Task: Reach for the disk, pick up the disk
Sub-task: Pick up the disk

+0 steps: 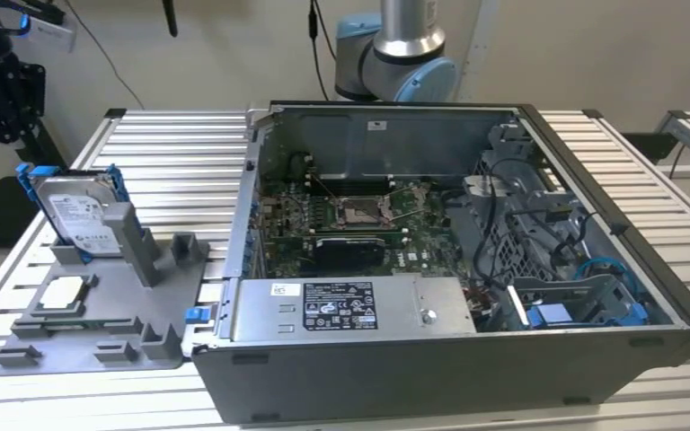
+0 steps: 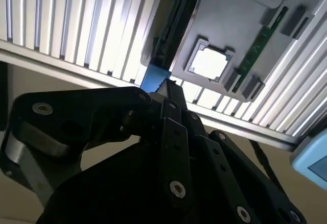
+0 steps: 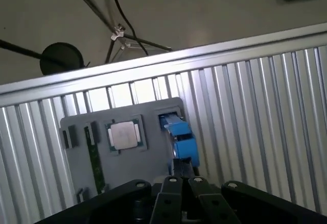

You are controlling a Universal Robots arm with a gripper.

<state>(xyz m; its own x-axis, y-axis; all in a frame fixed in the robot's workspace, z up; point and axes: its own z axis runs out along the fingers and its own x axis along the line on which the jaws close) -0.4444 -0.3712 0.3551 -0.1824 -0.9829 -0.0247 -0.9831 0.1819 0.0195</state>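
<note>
Gripper (image 3: 182,169) above the upright disk (image 3: 181,141), apart from it.

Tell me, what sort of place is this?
Probably a robotics lab bench for computer servicing: a robot arm stands behind an open computer case on a slatted table, and a fixture tray beside it holds the disk and a processor chip.

the disk (image 1: 78,214) stands upright on the grey tray (image 1: 118,316) at the exterior view's left, beside the open computer case (image 1: 441,382); a processor chip (image 1: 62,294) lies on the tray.
</note>
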